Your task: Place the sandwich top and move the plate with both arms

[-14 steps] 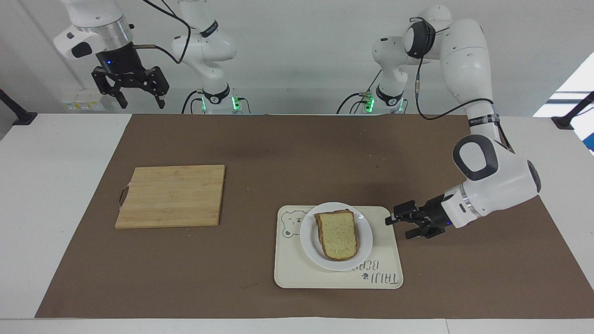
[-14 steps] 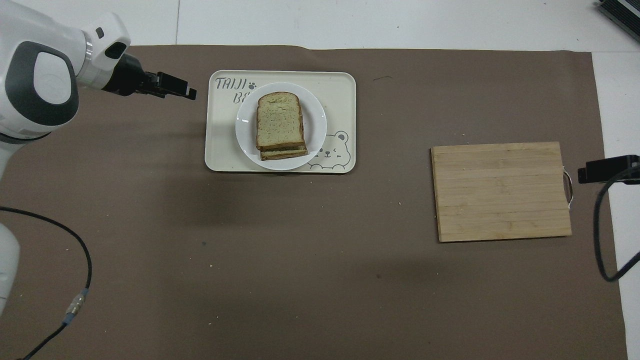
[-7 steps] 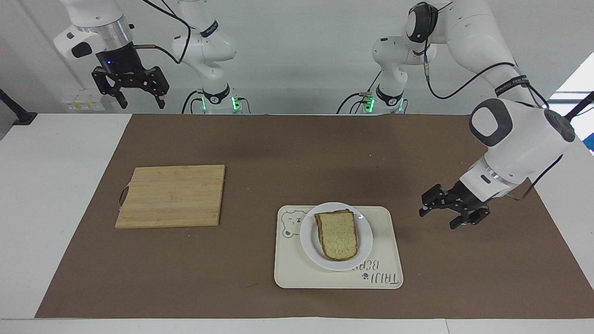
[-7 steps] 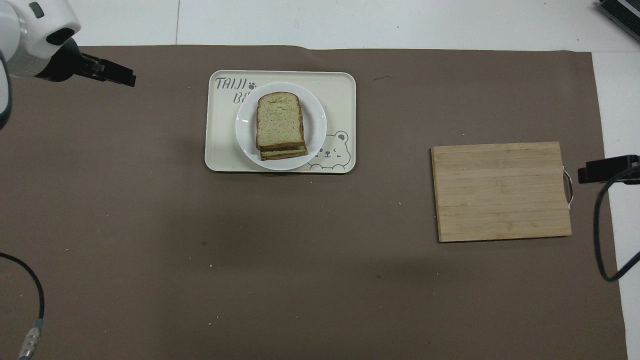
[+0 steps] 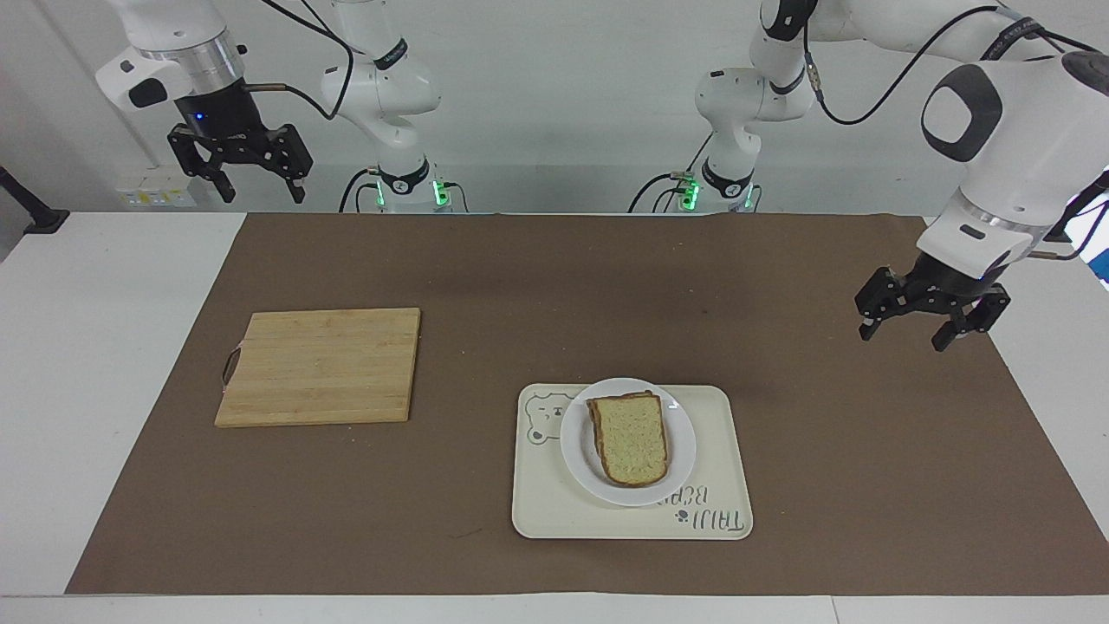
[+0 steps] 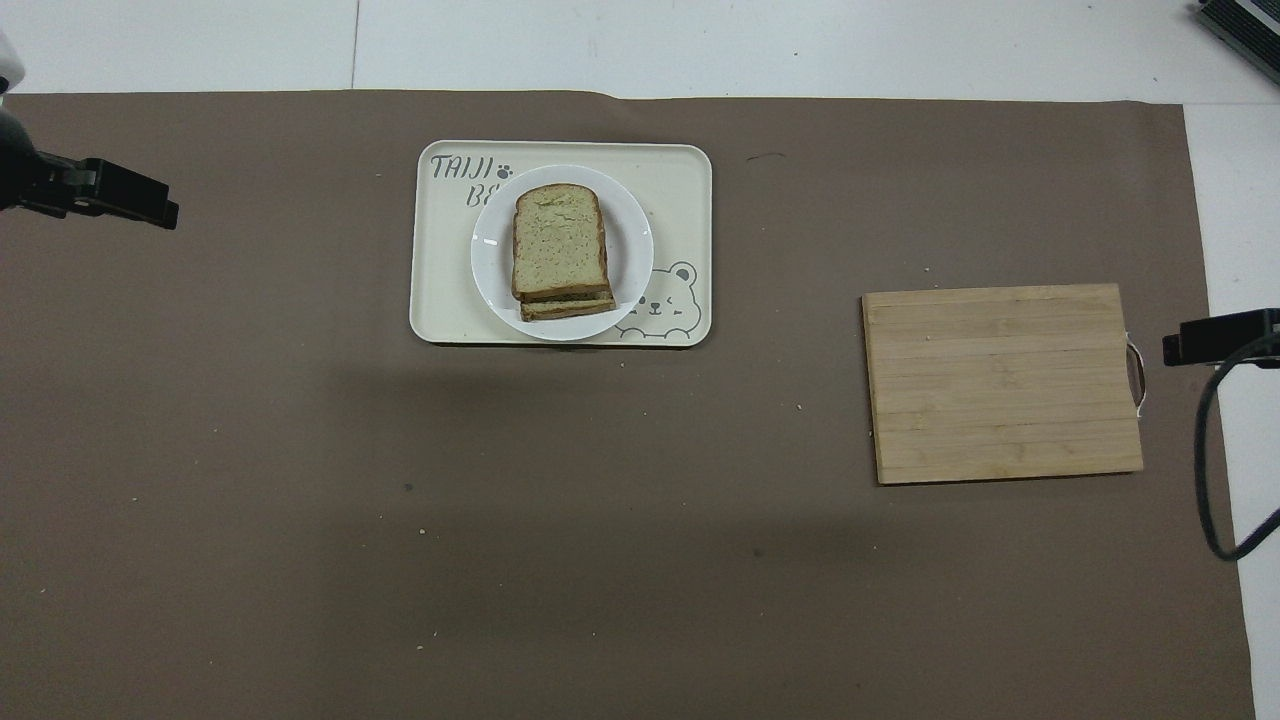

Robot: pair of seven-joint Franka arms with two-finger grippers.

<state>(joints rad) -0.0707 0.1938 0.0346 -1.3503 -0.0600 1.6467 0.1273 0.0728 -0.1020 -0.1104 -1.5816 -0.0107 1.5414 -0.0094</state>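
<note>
The sandwich top (image 5: 631, 436) (image 6: 559, 241), a pale speckled slice with a brown crust, lies on another slice whose edge peeks out beneath it. Both rest on the small round white plate (image 5: 680, 446) (image 6: 632, 250). The plate sits on a cream tray. My left gripper (image 5: 905, 330) (image 6: 165, 212) hangs open and empty in the air over the brown mat at the left arm's end of the table, apart from the tray. My right gripper (image 5: 258, 190) (image 6: 1168, 350) waits open and empty, high over the right arm's end of the table.
The cream bear-print tray (image 5: 719, 494) (image 6: 440, 290) lies on a brown mat (image 5: 554, 286). A wooden cutting board (image 5: 322, 366) (image 6: 1003, 382) with a small handle sits toward the right arm's end. A black cable (image 6: 1205, 470) hangs by that end.
My left gripper has drawn away from the tray's edge, rising and swinging out toward the left arm's end of the table. The sandwich, plate and right arm have stayed put.
</note>
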